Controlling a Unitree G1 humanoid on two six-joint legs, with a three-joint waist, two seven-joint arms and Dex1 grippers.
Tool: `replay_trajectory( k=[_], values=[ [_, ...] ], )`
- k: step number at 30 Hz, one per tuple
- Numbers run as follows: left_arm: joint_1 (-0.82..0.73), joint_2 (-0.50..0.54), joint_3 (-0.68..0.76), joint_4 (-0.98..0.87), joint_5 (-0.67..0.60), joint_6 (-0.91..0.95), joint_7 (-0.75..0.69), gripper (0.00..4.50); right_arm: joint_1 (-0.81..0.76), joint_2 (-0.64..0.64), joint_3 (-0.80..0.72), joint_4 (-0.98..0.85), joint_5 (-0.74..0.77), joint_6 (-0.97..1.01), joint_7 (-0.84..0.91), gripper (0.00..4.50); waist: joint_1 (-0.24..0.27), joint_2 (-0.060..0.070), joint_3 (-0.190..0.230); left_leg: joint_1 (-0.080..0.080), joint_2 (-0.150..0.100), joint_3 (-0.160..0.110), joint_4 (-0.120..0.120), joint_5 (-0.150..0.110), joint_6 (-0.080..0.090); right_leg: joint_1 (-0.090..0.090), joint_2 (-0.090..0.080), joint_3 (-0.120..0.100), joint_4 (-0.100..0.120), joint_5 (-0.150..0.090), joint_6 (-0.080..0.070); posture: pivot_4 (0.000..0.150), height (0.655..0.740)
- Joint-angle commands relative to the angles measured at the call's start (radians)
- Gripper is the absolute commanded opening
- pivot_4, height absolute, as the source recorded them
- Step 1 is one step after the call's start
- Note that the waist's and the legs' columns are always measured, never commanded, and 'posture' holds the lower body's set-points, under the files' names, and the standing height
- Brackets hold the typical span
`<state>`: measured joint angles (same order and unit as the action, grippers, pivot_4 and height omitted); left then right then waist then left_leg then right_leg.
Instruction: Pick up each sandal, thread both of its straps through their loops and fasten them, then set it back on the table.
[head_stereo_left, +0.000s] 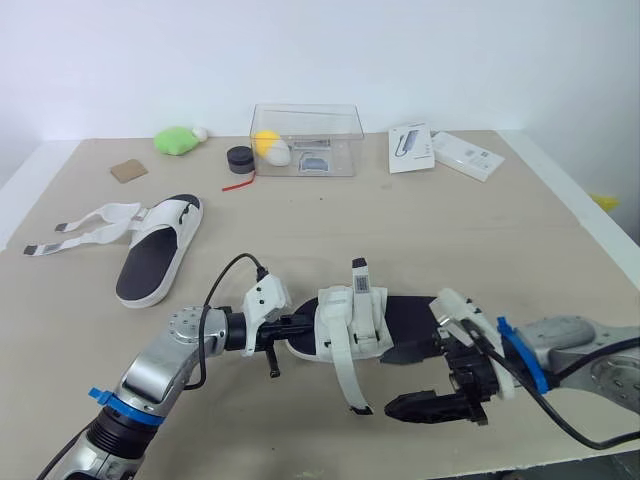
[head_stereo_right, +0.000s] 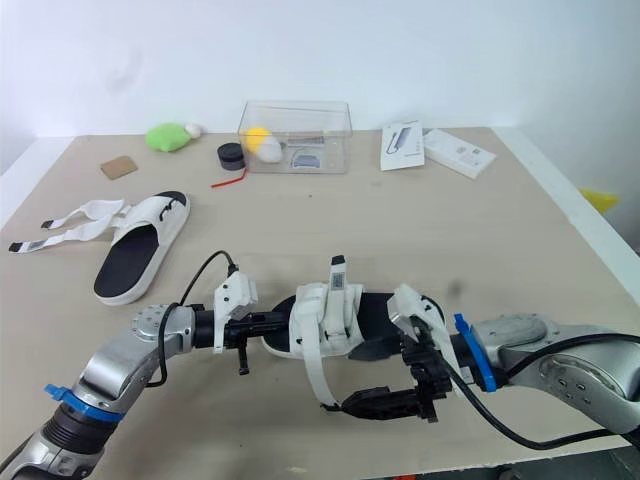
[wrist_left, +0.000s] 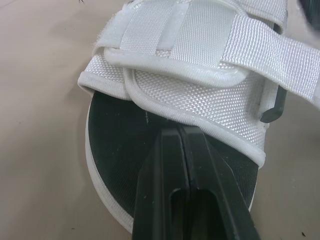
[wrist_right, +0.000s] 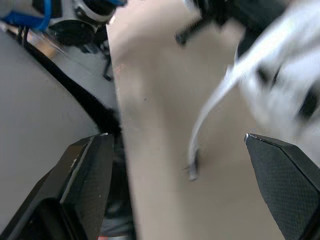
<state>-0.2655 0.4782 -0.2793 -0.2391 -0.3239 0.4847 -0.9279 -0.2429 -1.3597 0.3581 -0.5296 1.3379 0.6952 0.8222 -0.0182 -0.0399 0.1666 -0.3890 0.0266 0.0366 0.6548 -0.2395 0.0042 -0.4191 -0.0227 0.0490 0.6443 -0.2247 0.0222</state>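
- Lying at the front middle of the counter (head_stereo_left: 430, 230): near sandal (head_stereo_left: 350, 325), with a white upper and black insole. Whether its sole is raised off the surface cannot be told.
- Upright strap (head_stereo_left: 359, 278): stands above the near sandal's upper and carries a small printed patch.
- Loose strap (head_stereo_left: 345, 380): hangs from the same upper toward the counter's front edge. Its dark tip is unfastened.
- Left tool (wrist_left: 181, 129): fingers are pressed together with no gap. The tips sit at the rim of the white upper, over the black insole, at the sandal's left end. Whether anything is pinched between them cannot be told.
- Right tool (wrist_right: 176, 137): fingers are spread wide apart, near the sandal's right end and close to the front edge. In the right wrist view the loose strap's tip lies between the fingers and touches neither.
- Far sandal (head_stereo_left: 155, 255): flat on the counter at the left, well apart from both tools, black insole up.
- Open straps (head_stereo_left: 85, 225): both belong to the far sandal and are spread out flat to its left.
- Box (head_stereo_left: 305, 140): clear, at the back middle, holding a yellow-and-white item.
- Green lump (head_stereo_left: 175, 140) and brown square (head_stereo_left: 128, 170): at the back left.
- Black disc (head_stereo_left: 238, 158) and red cord (head_stereo_left: 237, 184): just left of the box.
- Booklet (head_stereo_left: 411, 148) and packet (head_stereo_left: 467, 155): white, to the right of the box.
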Motion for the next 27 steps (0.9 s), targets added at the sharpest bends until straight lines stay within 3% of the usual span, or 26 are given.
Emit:
replay_trajectory(
  k=[1,7,8,10,18,23,27],
  values=[
    [0.017,0.002,-0.037,0.028,0.011,0.025,-0.009,0.00,-0.030,0.107,-0.022,-0.038,-0.012,0.121,-0.095,4.48,0.000,-0.001,0.000,-0.001,0.000,0.000,0.000,0.000,0.000,0.000,0.000,0.000,0.000,0.000,0.001,0.150,0.7400],
    [0.016,0.003,-0.038,0.027,0.010,0.025,-0.005,0.00,-0.057,0.271,-0.009,-0.029,-0.141,0.240,-0.130,4.48,-0.001,-0.001,-0.001,-0.003,-0.001,0.000,0.001,0.000,0.000,-0.002,0.000,0.001,-0.002,0.003,0.008,0.150,0.7400],
    [0.015,0.003,-0.037,0.027,0.009,0.025,-0.004,0.00,-0.063,0.292,-0.009,-0.026,-0.166,0.252,-0.132,4.25,-0.001,-0.001,-0.001,-0.003,-0.001,0.000,0.001,0.000,0.000,-0.002,0.000,0.001,-0.002,0.003,0.008,0.150,0.7400],
    [0.015,0.003,-0.036,0.027,0.009,0.025,-0.001,0.00,-0.075,0.316,-0.011,-0.028,-0.213,0.277,-0.120,3.65,-0.001,-0.001,-0.001,-0.003,-0.001,0.000,0.001,0.000,0.000,-0.002,0.000,0.000,-0.002,0.003,0.008,0.150,0.7400],
    [0.020,0.000,-0.034,0.027,0.008,0.023,0.009,0.00,-0.153,0.369,-0.097,0.017,-0.157,0.437,-0.091,0.02,-0.001,-0.001,-0.001,-0.003,-0.001,0.000,0.001,0.000,0.000,-0.002,0.000,0.000,-0.002,0.003,0.008,0.150,0.7400],
    [0.018,-0.004,-0.033,0.033,0.009,0.021,0.011,0.00,-0.306,0.454,-0.187,0.147,0.038,0.581,-0.169,0.02,-0.002,-0.002,-0.001,-0.003,-0.001,0.000,0.001,0.000,0.000,-0.001,0.000,0.001,-0.002,0.005,0.008,0.150,0.7400],
    [0.011,-0.010,-0.037,0.044,0.013,0.012,0.005,0.00,-0.546,0.600,-0.244,0.493,0.095,0.686,-0.353,0.02,-0.003,-0.002,0.000,-0.003,-0.001,0.001,0.001,0.000,0.000,-0.001,0.000,0.002,-0.002,0.005,0.005,0.150,0.7400]
  ],
)
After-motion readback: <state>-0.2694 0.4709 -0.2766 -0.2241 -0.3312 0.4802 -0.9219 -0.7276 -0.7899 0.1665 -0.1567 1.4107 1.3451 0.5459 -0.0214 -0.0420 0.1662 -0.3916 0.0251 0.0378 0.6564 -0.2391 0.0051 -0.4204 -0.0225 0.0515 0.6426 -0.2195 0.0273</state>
